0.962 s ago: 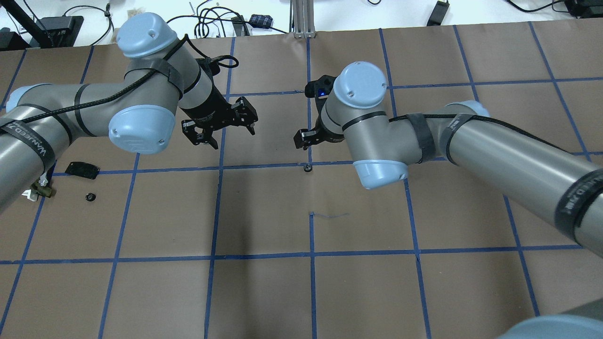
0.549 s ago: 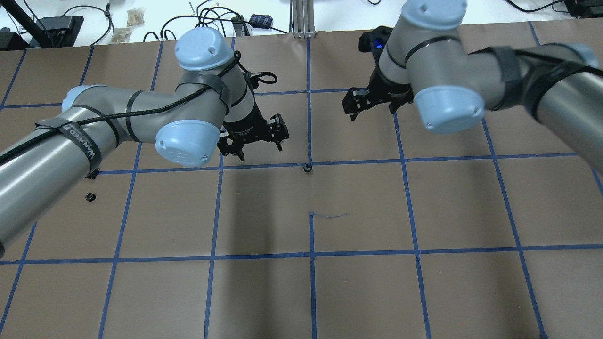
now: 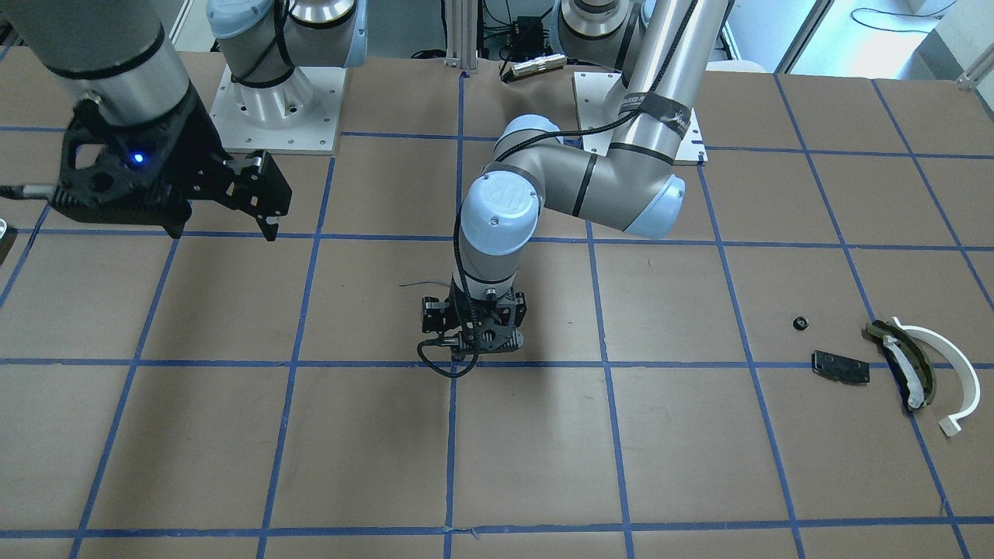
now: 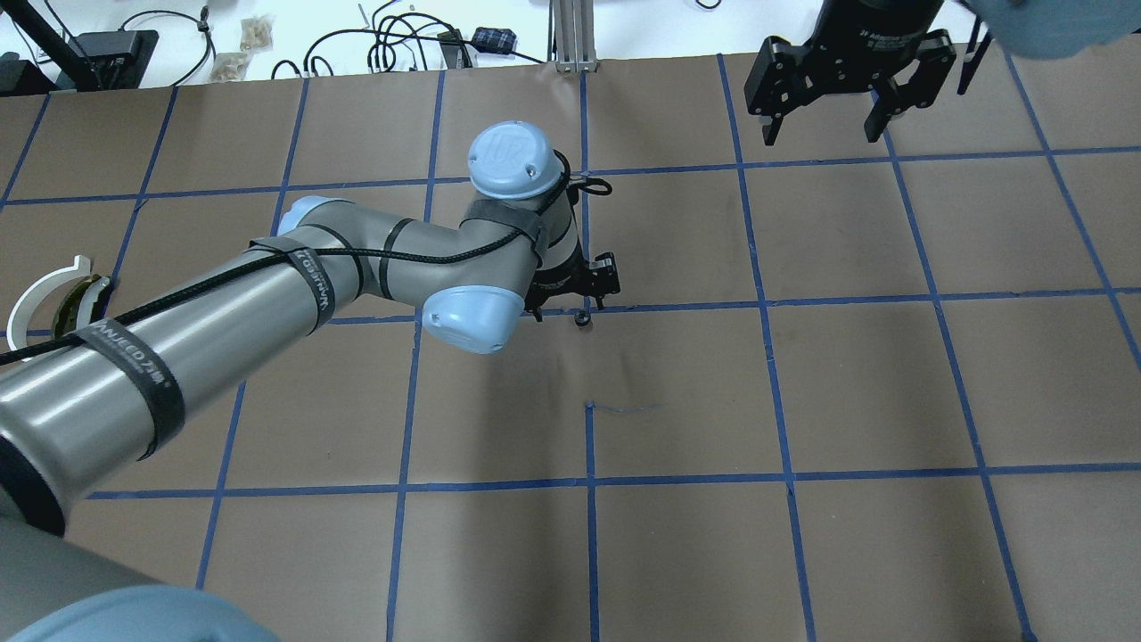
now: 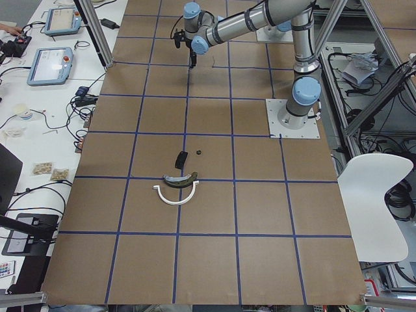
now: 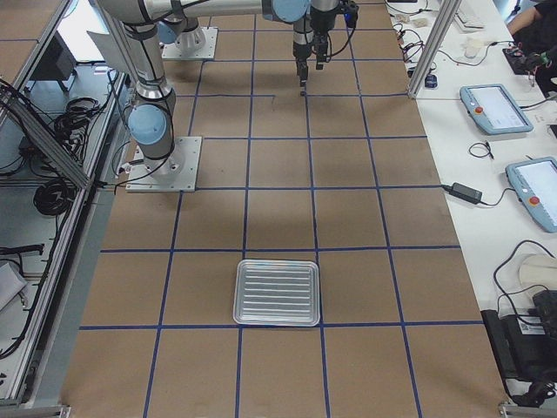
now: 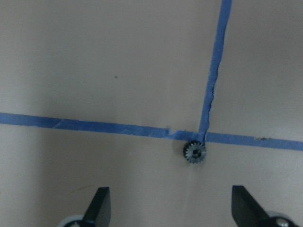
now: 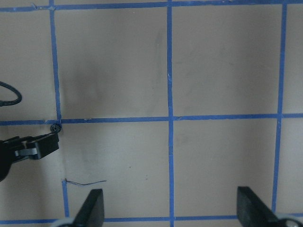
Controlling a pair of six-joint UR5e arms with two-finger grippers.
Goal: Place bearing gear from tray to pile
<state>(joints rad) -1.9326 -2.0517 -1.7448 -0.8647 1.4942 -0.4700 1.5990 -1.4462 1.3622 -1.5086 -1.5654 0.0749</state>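
The bearing gear (image 7: 195,152), small, dark and toothed, lies on the brown table at a crossing of blue tape lines (image 4: 582,318). My left gripper (image 4: 570,299) hangs open just above it, fingers (image 7: 99,205) spread wide, the gear ahead of the gap and untouched. My right gripper (image 4: 822,107) is open and empty, high over the far right of the table. The pile lies far to my left: a white arc (image 3: 951,373), an olive padded piece (image 3: 905,361), a black plate (image 3: 840,366) and a small dark part (image 3: 800,322). The tray (image 6: 277,292), a ribbed metal pan, sits at the right end.
Blue tape divides the brown paper table into squares. Cables and adapters lie beyond the far edge (image 4: 401,40). The left arm's long links (image 4: 223,303) stretch over the left half of the table and cover part of the pile in the overhead view.
My left gripper has swung right and come down over the gear. My right arm has pulled away from the centre to the far right of the table.
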